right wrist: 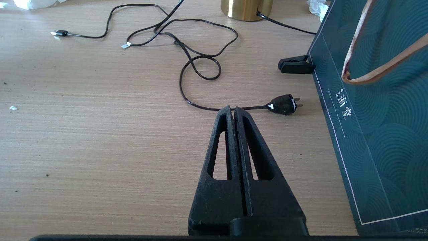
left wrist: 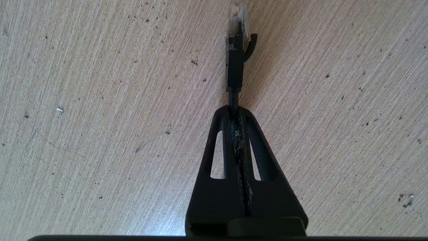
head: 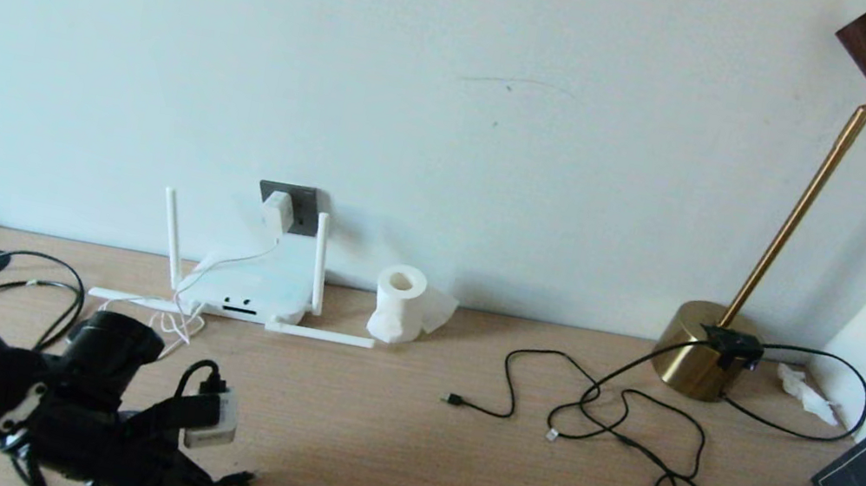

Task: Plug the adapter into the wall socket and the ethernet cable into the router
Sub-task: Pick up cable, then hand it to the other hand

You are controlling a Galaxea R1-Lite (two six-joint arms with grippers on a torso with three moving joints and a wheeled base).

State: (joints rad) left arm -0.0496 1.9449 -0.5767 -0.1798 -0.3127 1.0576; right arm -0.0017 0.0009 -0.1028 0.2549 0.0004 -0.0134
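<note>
The only writing I can make out is on the dark teal paper gift bag with pale wave patterns (right wrist: 384,134) standing at the right side of the desk. Down its face, next to a thin pale border line, runs a column of light Chinese characters (right wrist: 343,102); the large ones read "海" and "堂", with smaller ones beside them too tiny to read. Nothing else here carries legible lettering.

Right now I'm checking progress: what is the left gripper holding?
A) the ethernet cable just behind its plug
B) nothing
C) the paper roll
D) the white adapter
A: the left gripper is shut on the ethernet cable, its clear plug sticking out past the fingers above the table.
</note>
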